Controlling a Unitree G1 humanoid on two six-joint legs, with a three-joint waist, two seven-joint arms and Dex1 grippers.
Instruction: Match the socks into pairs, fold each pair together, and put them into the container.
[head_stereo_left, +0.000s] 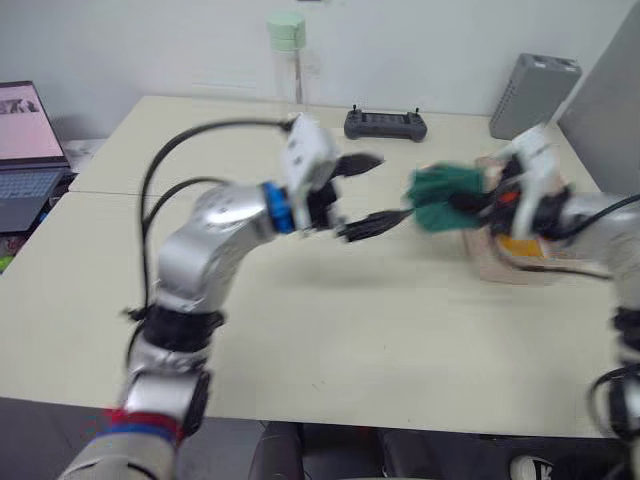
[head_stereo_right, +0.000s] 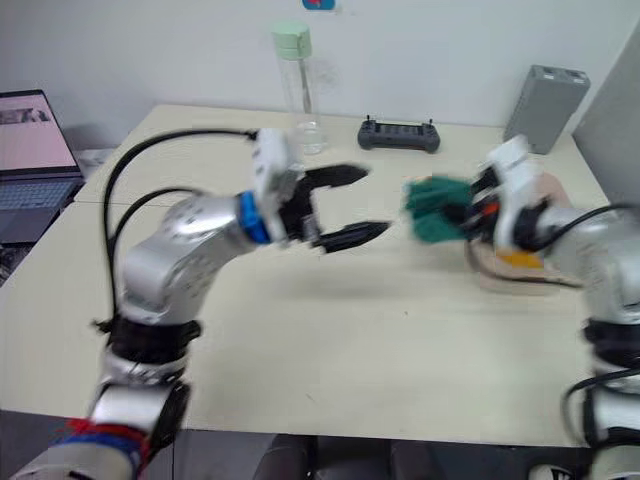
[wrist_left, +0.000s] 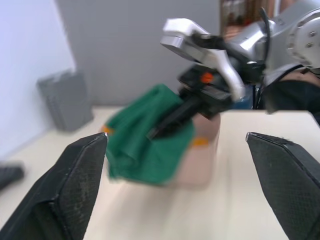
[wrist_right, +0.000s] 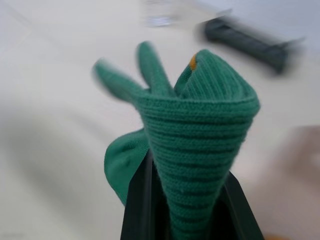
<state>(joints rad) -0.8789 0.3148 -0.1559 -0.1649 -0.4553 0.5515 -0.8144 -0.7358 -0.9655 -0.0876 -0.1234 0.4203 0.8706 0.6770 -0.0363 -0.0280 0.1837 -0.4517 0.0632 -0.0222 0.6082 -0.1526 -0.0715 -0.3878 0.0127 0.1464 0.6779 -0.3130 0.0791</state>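
Right gripper (head_stereo_right: 462, 220): jaws pinching the folded green pair (head_stereo_right: 432, 220) — bundle held up off the bench (head_stereo_right: 330, 340), right of centre in the head views.
Left gripper (head_stereo_right: 340, 205): jaws spread wide, nothing between them, centre of frame, just beside the bundle but apart from it.
Container (head_stereo_right: 510, 275): pale pink tub at the right edge of the bench, half hidden behind the right arm; something yellow-orange showing inside — probably another pair, hard to say.
Risk, unfolding: loose ends fanning out above the pinch in the right wrist view — could spring open on release and land unpaired.
Risk, missing the tub: bundle hanging short of the rim on the near-centre side; let go here and down onto the bench.
Risk, collision: open left fingers close enough to snag the fabric on a careless swing.
Risk, tub shove: right arm crowding the container, might nudge it toward the edge.
Writing: none readable — no legible brand on grey box (head_stereo_right: 545, 95), controller (head_stereo_right: 400, 134), bottle (head_stereo_right: 294, 80) or laptop (head_stereo_right: 35, 150) at upper left.
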